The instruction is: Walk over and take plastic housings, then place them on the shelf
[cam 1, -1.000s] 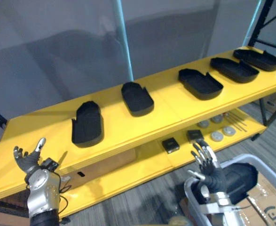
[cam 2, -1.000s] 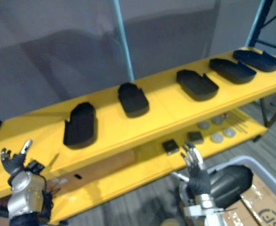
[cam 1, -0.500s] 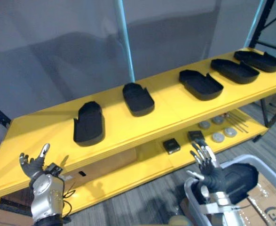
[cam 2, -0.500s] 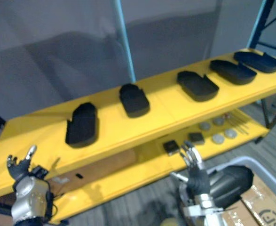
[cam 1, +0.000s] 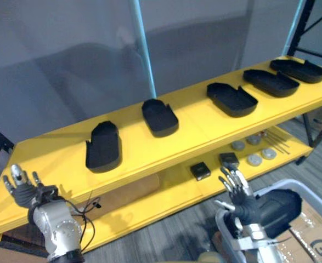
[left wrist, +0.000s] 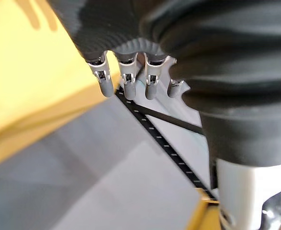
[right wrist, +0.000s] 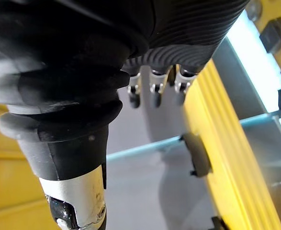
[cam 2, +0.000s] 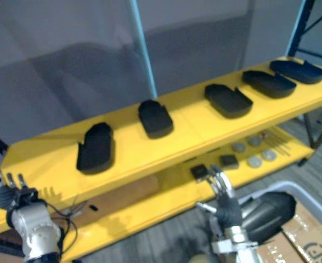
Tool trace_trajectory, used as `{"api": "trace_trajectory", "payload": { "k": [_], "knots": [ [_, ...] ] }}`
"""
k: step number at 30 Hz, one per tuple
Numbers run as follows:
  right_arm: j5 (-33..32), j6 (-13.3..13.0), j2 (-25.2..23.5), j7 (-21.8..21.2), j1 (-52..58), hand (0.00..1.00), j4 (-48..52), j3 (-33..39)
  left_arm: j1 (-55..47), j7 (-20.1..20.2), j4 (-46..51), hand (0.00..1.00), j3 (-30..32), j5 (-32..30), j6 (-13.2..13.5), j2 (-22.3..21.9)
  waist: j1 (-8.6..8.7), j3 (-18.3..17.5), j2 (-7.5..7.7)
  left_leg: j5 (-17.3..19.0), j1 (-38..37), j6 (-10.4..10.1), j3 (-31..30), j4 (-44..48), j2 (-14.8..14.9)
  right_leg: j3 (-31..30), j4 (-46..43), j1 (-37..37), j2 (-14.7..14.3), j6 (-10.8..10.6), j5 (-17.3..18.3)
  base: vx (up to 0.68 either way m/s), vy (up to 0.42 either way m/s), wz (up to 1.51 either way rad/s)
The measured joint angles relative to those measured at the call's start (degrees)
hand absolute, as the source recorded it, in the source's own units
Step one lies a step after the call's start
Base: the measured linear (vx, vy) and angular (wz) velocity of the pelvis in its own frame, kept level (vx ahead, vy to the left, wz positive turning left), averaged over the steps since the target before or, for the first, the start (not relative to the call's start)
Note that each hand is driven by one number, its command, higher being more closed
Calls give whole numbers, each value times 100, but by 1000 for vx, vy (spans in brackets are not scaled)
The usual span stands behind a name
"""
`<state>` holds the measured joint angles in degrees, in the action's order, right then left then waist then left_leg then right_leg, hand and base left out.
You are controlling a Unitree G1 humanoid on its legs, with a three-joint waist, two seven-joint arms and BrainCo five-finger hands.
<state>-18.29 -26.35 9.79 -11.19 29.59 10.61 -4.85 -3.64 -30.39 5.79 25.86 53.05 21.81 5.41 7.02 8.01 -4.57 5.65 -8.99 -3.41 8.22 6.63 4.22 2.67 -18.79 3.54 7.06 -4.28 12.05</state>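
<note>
Left eye view: yellow shelf (cam 1: 51, 159) running across, backed by a grey wall and a teal pole (cam 1: 143, 49). Along its top board, five black plastic housings, the two at the right nearly touching: leftmost housing (cam 1: 103, 148), second housing (cam 1: 159, 116), third housing (cam 1: 232, 98), fourth housing (cam 1: 273, 82), far-right housing (cam 1: 299, 69). On the lower board, two small black blocks (cam 1: 199, 171) and several grey discs (cam 1: 254, 159). Low at the left, in front of the shelf's front edge, left hand (cam 1: 22, 189), fingers straight and spread, holding nothing. Low at centre-right, right hand (cam 1: 236, 189), fingers upright and splayed, likewise empty, just in front of the blocks. Beside it, a pale grey bin (cam 1: 300, 185) and a cardboard box (cam 1: 314, 230).

Right eye view: same row of five on the top board, same two bare hands, from slightly to one side.

Left wrist view: adds a close look at the left fingers (left wrist: 104, 79), hanging straight past the dark cover, nothing between them; beyond, yellow board and a black perforated rack upright (left wrist: 164, 143).

Right wrist view: adds the right fingers (right wrist: 155, 91), straight and apart from the shelf's yellow edge; beyond them, one housing seen edge-on on the board.
</note>
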Motion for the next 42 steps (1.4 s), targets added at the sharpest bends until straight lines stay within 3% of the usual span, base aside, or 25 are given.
{"api": "trace_trajectory", "payload": {
  "k": [4, 7, 9, 10, 13, 15, 17, 19, 20, 22, 24, 25, 30, 33, 37, 39, 41, 42],
  "knots": [
    [-7, -26, -32, -47, 133, 0, 3, 38, -593, -175, 327, 0, 54, -1140, 314, -26, -12, -71, 50, 5, 6, 8, -8, -15, -6, 21, 11, 11, 11, -10, 20, 0, 2, 1],
    [-13, -104, -50, -143, 389, 0, 37, 82, -1570, -250, 955, 0, 112, -2118, 792, -210, -61, -65, 62, 42, 22, 64, -68, -25, -31, 78, 9, 30, 39, -11, 62, 1, 4, 11],
    [-48, -144, -95, -143, 677, 0, 146, 116, -2329, -439, 1514, 0, 124, -2749, 1109, -444, -182, -76, 74, 66, 72, 66, -176, -15, -70, 202, -10, 46, 100, -14, 148, 7, 13, 28],
    [-64, -156, -123, -143, 805, 0, 275, 127, -2742, -731, 1720, 0, 215, -3304, 1226, -605, -322, -77, 61, 70, 96, 71, -211, -14, -90, 237, -28, 38, 127, -28, 181, 14, 19, 19],
    [-116, -248, -209, -152, 863, 0, 294, 110, -3210, -1196, 1771, 0, 304, -3843, 1217, -760, -479, -88, 81, 69, 112, 71, -295, -14, -113, 379, -53, 77, 179, -44, 200, 15, 10, 25],
    [-181, -269, -253, -144, 859, 0, 294, 80, -3468, -1461, 1688, 0, 290, -4319, 891, -937, -620, -91, 88, 68, 123, 69, -353, -2, -120, 458, -27, 114, 192, -49, 204, 20, 3, 19],
    [-200, -270, -276, -132, 884, 0, 293, 63, -3494, -1420, 1520, 0, 261, -4504, 612, -993, -623, -105, 120, 57, 122, 52, -462, 5, -133, 555, 34, 194, 202, -59, 197, 30, 8, 24],
    [-238, -384, -289, -104, 904, 0, 280, 19, -3503, -1335, 1094, 0, 211, -5238, 98, -1043, -632, -151, 209, 39, 190, 20, -544, 10, -134, 661, 144, 258, 201, -75, 179, 14, 11, 22],
    [-243, -416, -296, -89, 900, 0, 268, 10, -3502, -1271, 986, 0, 192, -5414, -35, -1043, -633, -167, 234, 39, 208, 19, -565, 6, -135, 681, 173, 257, 198, -79, 168, 9, 8, 18],
    [-285, -491, -331, 56, 885, 0, 182, -7, -3500, -798, 520, 0, 37, -5953, -585, -1009, -648, -222, 333, 38, 277, 18, -593, 2, -134, 713, 314, 260, 183, -95, 101, 29, 24, 9],
    [-342, -524, -356, 159, 841, 0, 16, -2, -3468, -414, 73, 0, -116, -6087, -937, -977, -649, -256, 378, 38, 317, 18, -598, -7, -142, 727, 460, 271, 178, -114, 20, 35, 51, 3],
    [-345, -535, -377, 243, 783, 0, -154, 1, -3455, -110, -243, 0, -234, -6253, -1320, -893, -650, -246, 397, 38, 326, 18, -596, -13, -150, 726, 549, 299, 177, -130, -27, 39, 52, 0],
    [-439, -536, -386, 379, 684, 0, -537, 8, -3285, 954, -2061, 0, -543, -6606, -2286, -399, -634, -268, 449, 94, 356, 35, -537, -25, -175, 684, 762, 369, 183, -169, -109, 16, 44, -4],
    [-453, -535, -291, 364, 444, 0, -859, -32, -2980, 1646, -3519, 0, -908, -6978, -2578, -12, -607, -282, 424, 67, 364, 3, -484, -128, -166, 644, 905, 353, 165, -172, -196, 7, 32, -8],
    [-449, -463, -166, 360, -36, 0, -1237, -105, -2490, 2469, -4890, 0, -1294, -7242, -2726, 161, -593, -285, 389, -6, 269, -37, -402, -348, -164, 564, 1072, 360, 139, -185, -277, 39, 18, -9],
    [-449, -431, -106, 360, -212, 0, -1268, -106, -2401, 2624, -5102, 0, -1386, -7080, -2729, 158, -594, -273, 364, -21, 185, -45, -316, -432, -149, 494, 1129, 364, 92, -184, -307, 56, 3, -16],
    [-446, -317, -51, 362, -421, 0, -1298, -89, -2206, 2759, -5379, 0, -1525, -6493, -2822, 165, -556, -241, 313, -21, 189, -45, -293, -448, -143, 479, 1224, 398, 78, -181, -375, 74, 2, -9],
    [-445, -224, -37, 362, -536, 0, -1318, -89, -2065, 2874, -5545, 0, -1588, -6028, -2872, 150, -505, -161, 367, -20, 164, -45, -300, -450, -146, 484, 1266, 448, 62, -183, -394, 51, 1, 2]
  ]
}}
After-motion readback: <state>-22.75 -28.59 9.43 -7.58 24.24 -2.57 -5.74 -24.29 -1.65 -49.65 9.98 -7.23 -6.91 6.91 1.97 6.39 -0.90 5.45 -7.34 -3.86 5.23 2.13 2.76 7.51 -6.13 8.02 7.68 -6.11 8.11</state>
